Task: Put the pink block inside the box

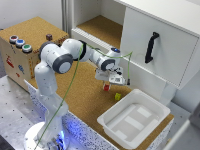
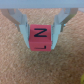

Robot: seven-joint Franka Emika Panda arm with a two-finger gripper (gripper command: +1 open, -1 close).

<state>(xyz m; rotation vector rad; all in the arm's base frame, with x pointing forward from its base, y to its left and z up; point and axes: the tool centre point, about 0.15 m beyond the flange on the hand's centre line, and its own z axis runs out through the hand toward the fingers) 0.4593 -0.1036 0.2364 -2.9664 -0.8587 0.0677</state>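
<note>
Wrist view | claw (image 2: 41,36) clamped on pink block (image 2: 40,39) | top face reads "Z", possibly "N"

Rough matt cork tabletop (image 1: 80,95), smooth plastic box (image 1: 150,102), glossy pink block (image 2: 40,40).

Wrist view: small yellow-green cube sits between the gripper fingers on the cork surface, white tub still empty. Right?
Not quite: the cube between the gripper fingers is the small reddish-pink block with black markings, as the wrist view shows. The small yellow-green cube lies apart on the brown cork surface in the exterior view. The shallow white plastic tub does hold nothing.
</note>
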